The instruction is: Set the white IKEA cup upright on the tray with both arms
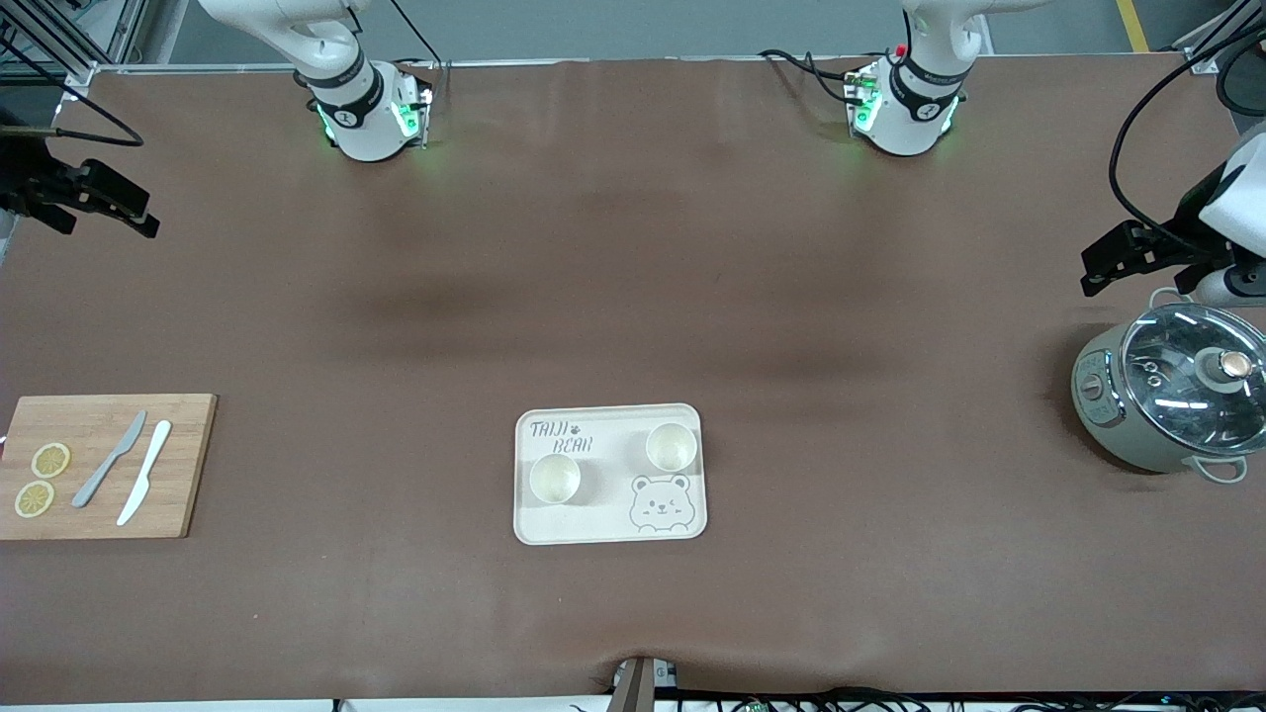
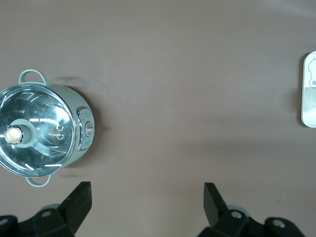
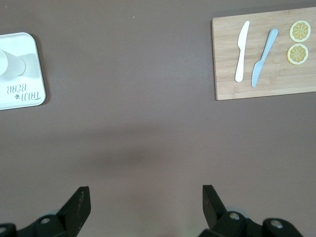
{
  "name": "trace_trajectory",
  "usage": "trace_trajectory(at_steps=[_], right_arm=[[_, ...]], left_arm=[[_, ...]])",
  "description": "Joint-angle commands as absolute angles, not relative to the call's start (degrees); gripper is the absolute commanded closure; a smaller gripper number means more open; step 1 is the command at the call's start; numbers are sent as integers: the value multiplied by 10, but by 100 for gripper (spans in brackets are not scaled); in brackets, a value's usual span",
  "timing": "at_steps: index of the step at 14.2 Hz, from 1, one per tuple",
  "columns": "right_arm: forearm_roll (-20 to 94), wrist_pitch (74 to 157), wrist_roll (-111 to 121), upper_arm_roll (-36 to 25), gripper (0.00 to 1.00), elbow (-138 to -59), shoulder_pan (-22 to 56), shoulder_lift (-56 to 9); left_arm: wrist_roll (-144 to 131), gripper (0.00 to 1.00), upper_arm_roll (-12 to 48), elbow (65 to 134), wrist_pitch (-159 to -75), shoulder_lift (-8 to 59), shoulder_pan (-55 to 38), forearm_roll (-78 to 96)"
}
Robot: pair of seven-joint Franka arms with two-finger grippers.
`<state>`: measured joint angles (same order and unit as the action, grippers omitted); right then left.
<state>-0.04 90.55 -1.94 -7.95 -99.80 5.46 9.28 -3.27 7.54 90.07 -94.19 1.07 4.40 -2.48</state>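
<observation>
The cream tray [image 1: 593, 524] with "TAIJI BEAR" lettering lies at the table's middle, near the front camera. Two white cups stand upright on it: one [image 1: 555, 479] below the lettering, one [image 1: 672, 446] above the bear face. My left gripper [image 1: 1093, 272] hangs open and empty in the air at the left arm's end of the table, above the pot; its wrist view [image 2: 147, 197] shows bare table between the fingers. My right gripper [image 1: 146, 220] hangs open and empty at the right arm's end; its wrist view [image 3: 145, 198] shows the tray [image 3: 29, 94] and one cup [image 3: 10, 63] far off.
A wooden cutting board [image 1: 188, 465] with a grey knife [image 1: 109, 460], a white knife [image 1: 144, 472] and two lemon slices [image 1: 49, 460] lies at the right arm's end. A green pot with a glass lid [image 1: 1177, 396] stands at the left arm's end.
</observation>
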Motion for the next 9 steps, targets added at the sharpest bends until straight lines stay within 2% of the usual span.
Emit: trace_trajectory(at_steps=[1, 9], right_arm=[[-4, 898, -12, -76, 0, -974, 49, 81], [4, 898, -13, -76, 0, -960, 47, 71]], left_arm=[[-29, 0, 78, 884, -928, 17, 46, -15], [-23, 0, 77, 884, -928, 17, 46, -15]])
